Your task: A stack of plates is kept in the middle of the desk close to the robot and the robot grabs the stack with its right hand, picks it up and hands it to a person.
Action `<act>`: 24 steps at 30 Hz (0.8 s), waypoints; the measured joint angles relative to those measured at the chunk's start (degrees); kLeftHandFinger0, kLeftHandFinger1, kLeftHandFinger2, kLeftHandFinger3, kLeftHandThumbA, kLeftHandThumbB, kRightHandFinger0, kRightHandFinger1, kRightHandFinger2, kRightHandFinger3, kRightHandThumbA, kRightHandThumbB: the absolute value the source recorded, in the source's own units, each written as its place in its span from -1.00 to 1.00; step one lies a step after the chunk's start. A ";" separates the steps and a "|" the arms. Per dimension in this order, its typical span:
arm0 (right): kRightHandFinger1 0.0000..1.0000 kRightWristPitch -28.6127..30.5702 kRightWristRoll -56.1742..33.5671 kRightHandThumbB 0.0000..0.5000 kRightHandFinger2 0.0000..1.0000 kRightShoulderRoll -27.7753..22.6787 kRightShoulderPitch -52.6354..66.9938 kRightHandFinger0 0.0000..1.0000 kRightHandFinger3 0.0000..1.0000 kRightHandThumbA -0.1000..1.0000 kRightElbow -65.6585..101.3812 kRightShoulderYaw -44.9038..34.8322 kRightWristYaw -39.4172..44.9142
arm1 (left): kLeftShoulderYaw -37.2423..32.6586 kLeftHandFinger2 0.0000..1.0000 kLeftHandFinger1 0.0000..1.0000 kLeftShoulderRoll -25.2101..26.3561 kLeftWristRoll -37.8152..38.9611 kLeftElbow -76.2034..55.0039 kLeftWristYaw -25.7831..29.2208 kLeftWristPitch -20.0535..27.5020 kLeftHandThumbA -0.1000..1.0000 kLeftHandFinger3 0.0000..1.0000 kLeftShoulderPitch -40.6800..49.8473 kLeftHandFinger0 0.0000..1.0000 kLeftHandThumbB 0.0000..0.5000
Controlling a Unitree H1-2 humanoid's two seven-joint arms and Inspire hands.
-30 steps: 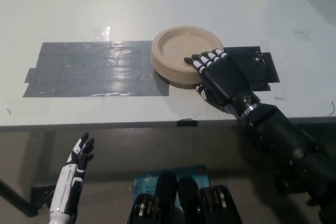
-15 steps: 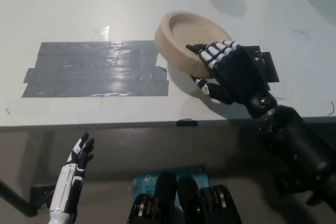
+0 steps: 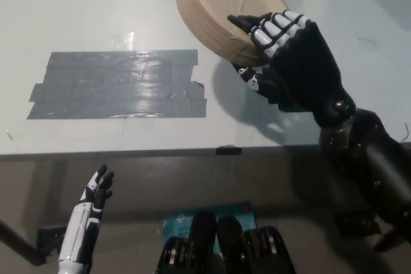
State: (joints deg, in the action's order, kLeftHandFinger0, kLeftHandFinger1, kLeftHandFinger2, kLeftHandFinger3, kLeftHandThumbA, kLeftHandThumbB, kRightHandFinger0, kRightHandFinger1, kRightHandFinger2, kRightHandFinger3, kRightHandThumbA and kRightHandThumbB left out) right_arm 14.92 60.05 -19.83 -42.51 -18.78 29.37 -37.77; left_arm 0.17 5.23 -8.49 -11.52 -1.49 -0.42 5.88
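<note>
A tan stack of plates (image 3: 218, 8) is held up off the white desk (image 3: 96, 11), tilted, near the top middle of the head view. My black right hand (image 3: 289, 62) is shut on the stack's near right rim, fingers over the top edge and thumb beneath. The stack's shadow falls on the desk below it. My white left hand (image 3: 96, 192) rests low at the lower left, below the desk's front edge, its fingers spread and holding nothing.
A broad patch of dark grey tape (image 3: 115, 85) covers the desk left of the middle. The desk's front edge (image 3: 160, 153) runs across the view, with a small black clip (image 3: 229, 150) on it.
My right hand has lifted the stack of plates off the desk and carried it up and away from me. The dark tape patch at the right is now hidden behind the arm. The left hand stayed put.
</note>
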 measured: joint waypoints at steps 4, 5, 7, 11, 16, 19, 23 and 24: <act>-1.00 0.32 0.37 0.23 -0.33 1.38 -2.85 -1.00 -0.02 -1.00 -7.15 0.17 -0.13 | -0.09 1.00 1.00 0.05 -0.03 -0.21 0.00 -0.02 1.00 1.00 0.15 1.00 -1.00; -1.00 0.45 0.53 0.19 -0.36 1.87 -3.67 -1.00 -0.13 -1.00 -9.08 0.40 -0.15 | -0.14 1.00 1.00 0.05 -0.04 -0.21 0.00 -0.01 1.00 1.00 0.15 1.00 -1.00; -1.00 0.66 0.84 0.13 -0.25 2.92 -5.38 -1.00 -0.49 -1.00 -12.73 0.77 -0.33 | -0.18 1.00 1.00 0.04 -0.05 -0.21 0.00 0.00 1.00 1.00 0.17 1.00 -1.00; -0.74 1.23 1.14 0.26 0.48 5.55 -10.58 -1.00 -0.20 -1.00 -22.72 1.52 -1.69 | -0.20 1.00 1.00 0.03 -0.05 -0.24 0.00 -0.01 1.00 1.00 0.22 1.00 -1.00; 1.00 1.43 1.00 0.75 1.00 8.07 -16.40 0.76 1.00 -0.04 -33.09 2.45 -2.78 | -0.19 1.00 1.00 0.02 -0.04 -0.25 0.00 0.00 1.00 1.00 0.20 1.00 -1.00; 1.00 1.02 -0.48 1.00 1.00 8.81 -17.77 1.00 1.00 0.47 -34.74 1.72 -0.16 | -0.19 1.00 1.00 0.04 -0.04 -0.24 0.00 -0.02 1.00 1.00 0.23 1.00 -1.00; 1.00 0.43 -2.06 1.00 1.00 8.84 -16.64 1.00 1.00 0.58 -33.08 1.21 4.88 | -0.14 1.00 1.00 0.03 -0.03 -0.08 0.00 -0.10 1.00 1.00 0.15 1.00 -1.00; 1.00 0.15 -2.69 1.00 1.00 8.83 -15.91 1.00 1.00 0.61 -32.03 1.04 6.57 | -0.14 1.00 1.00 0.02 -0.03 -0.06 0.00 -0.11 1.00 1.00 0.11 1.00 -1.00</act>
State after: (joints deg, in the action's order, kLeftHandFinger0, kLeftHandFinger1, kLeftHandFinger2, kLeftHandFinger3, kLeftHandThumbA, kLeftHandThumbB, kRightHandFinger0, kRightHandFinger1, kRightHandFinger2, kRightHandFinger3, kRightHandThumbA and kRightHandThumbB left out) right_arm 15.08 57.36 -10.99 -58.42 -50.81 30.41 -31.20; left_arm 0.03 5.25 -8.52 -11.58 -1.49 -0.53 5.99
